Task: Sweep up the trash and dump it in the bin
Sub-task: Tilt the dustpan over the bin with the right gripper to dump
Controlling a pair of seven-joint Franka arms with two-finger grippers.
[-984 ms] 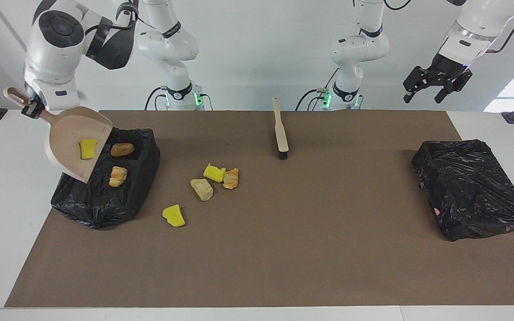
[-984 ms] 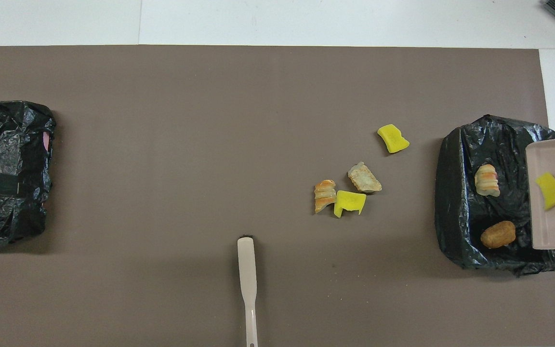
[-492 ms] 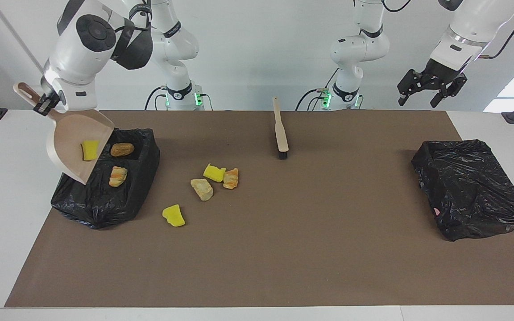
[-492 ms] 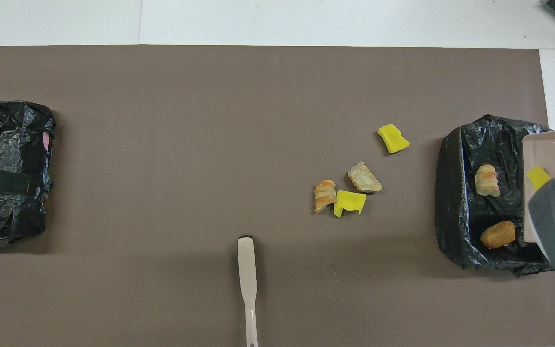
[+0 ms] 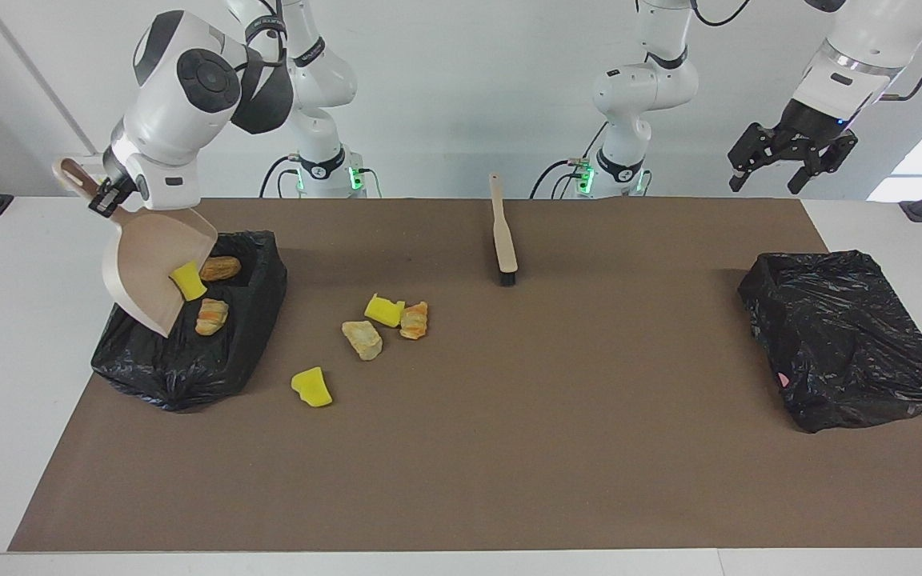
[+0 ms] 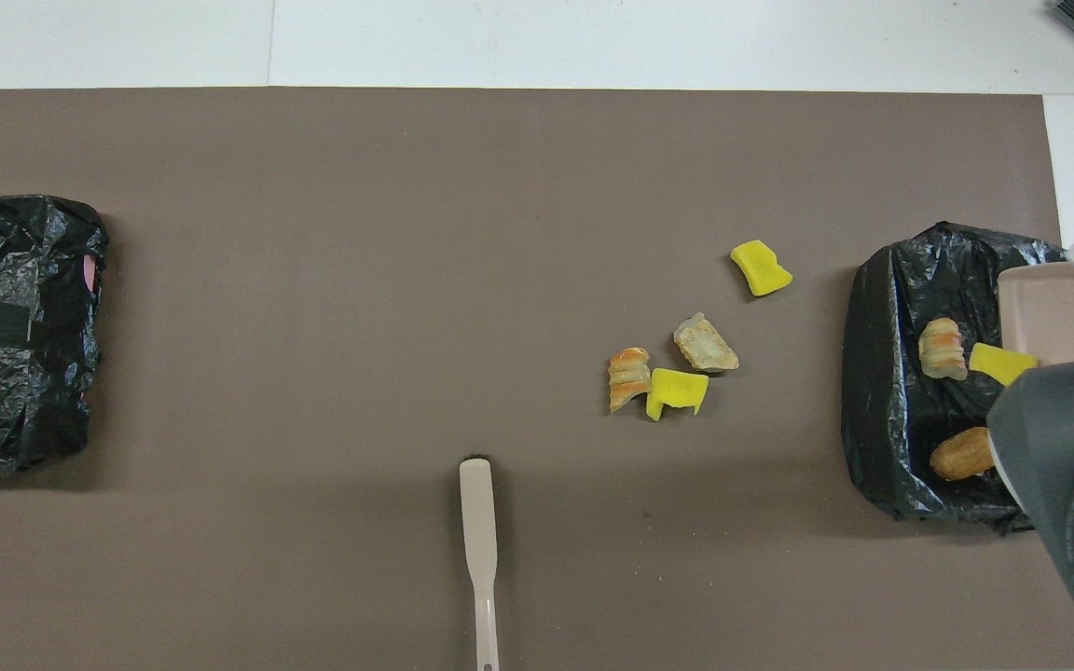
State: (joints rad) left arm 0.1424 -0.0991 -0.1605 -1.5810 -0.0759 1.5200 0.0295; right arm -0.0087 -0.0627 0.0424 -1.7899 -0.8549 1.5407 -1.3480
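Note:
My right gripper (image 5: 104,196) is shut on the handle of the beige dustpan (image 5: 149,264), which tilts steeply over the black-bagged bin (image 5: 181,376) at the right arm's end. A yellow scrap (image 5: 188,281) sits at the pan's lower lip, over the bin. A brown lump (image 5: 221,266) and a striped bread-like piece (image 5: 210,315) lie in the bin. Several trash scraps lie on the mat beside the bin: yellow (image 5: 384,310), orange-brown (image 5: 414,320), tan (image 5: 362,339), and yellow (image 5: 311,387). My left gripper (image 5: 789,156) hangs open in the air over the left arm's end.
A beige brush (image 5: 503,232) lies on the brown mat (image 5: 509,448) close to the robots, bristles pointing away from them. A second black-bagged bin (image 5: 845,344) stands at the left arm's end. In the overhead view the right arm covers part of the first bin (image 6: 868,391).
The right arm has swung in over the bin and tipped the dustpan steeper. The yellow scrap slid from the pan's middle down to its lip. The left gripper shifted slightly.

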